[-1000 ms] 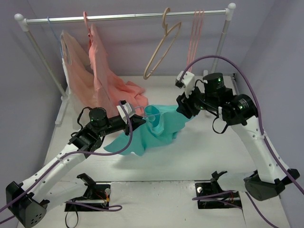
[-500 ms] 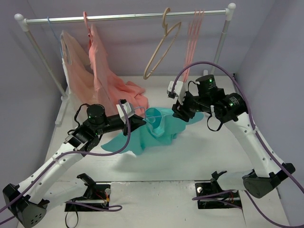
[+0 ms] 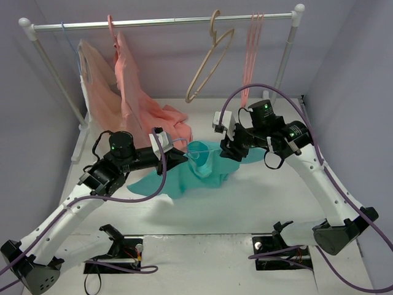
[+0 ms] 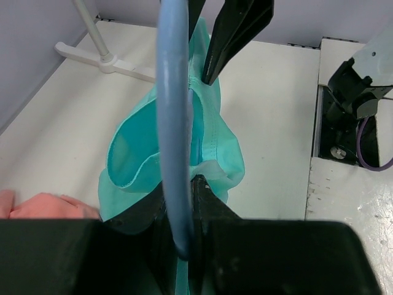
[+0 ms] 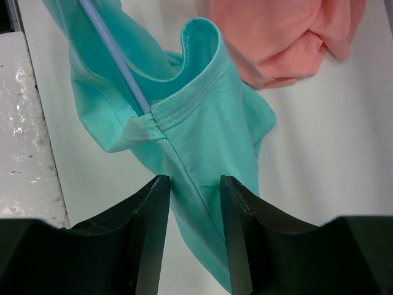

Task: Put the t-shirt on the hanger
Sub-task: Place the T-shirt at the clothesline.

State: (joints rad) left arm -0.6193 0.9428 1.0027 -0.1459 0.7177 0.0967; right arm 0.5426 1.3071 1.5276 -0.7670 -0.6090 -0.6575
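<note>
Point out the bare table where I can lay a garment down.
Bare table lies front right, between the t-shirt, the right arm and the near edge. Centre-left is crowded: t-shirt, hanger, salmon garment, left pincer, right pincer.

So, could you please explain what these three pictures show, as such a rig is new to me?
These are two robot arms bolted to a white table. The wide picture comes from a fixed camera above and behind them; the other two come from cameras on the wrists. The left pincer grips a blue hanger, threaded into the teal t-shirt, which partly lies on the table. The right pincer straddles the cloth; whether it pinches I cannot tell. A rail carries pink garments and other hangers.
</note>
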